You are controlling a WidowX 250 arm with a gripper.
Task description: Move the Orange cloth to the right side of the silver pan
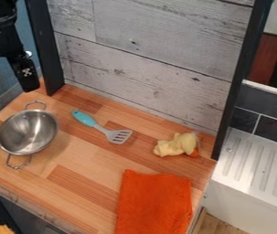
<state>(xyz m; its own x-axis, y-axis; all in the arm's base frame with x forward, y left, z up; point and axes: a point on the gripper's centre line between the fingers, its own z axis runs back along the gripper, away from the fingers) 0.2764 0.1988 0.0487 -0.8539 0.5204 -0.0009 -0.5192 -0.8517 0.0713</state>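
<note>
My gripper (28,87) hangs at the upper left, over the back left corner of the wooden counter, holding nothing that I can see. Below it in the view, the silver pan (27,131), a round bowl shape with two loop handles, rests on the counter's left side. The orange cloth (154,203) lies flat at the front right of the counter, well apart from both pan and gripper.
A spatula with a turquoise handle (83,118) lies mid-counter, between pan and cloth. Behind the cloth is a pale yellow soft toy (178,145). A wooden back wall (141,59) with dark posts bounds the counter, and a white ridged drainer (256,160) stands at the right.
</note>
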